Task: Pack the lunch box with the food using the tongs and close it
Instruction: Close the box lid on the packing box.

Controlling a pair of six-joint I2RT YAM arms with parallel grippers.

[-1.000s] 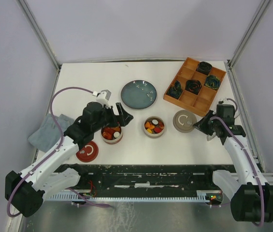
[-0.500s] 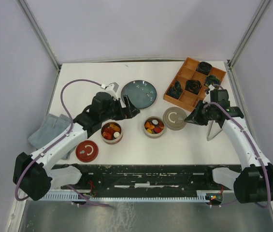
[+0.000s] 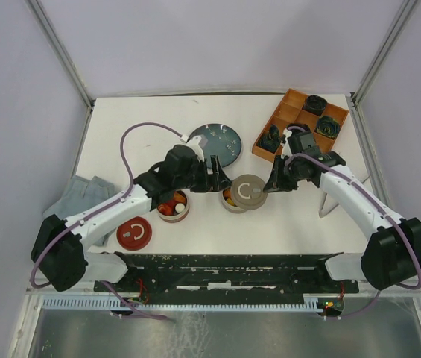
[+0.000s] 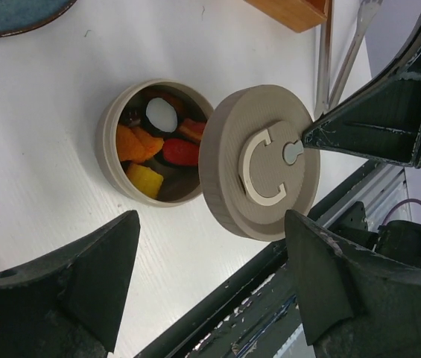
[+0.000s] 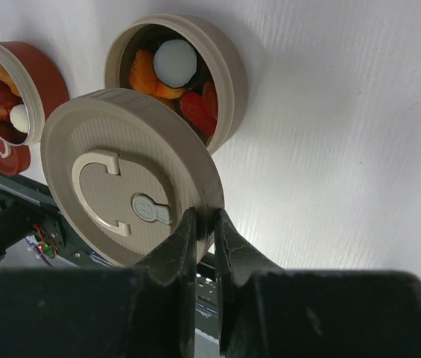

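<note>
White bench [image 3: 121, 127]: closing step appears in hand. Right tool [image 5: 203, 221] pinches lid [image 5: 113, 179] partly over box [image 5: 234, 74]; left tool [image 4: 211, 224] stands spread. Next: centre lid, lower.

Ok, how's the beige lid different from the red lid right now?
The beige lid is pinched at its rim by the right gripper; the red lid lies free on the table. The beige lid overlaps the open beige container of food; the red lid covers nothing. Both are round with a pale C-shaped handle on top.
</note>
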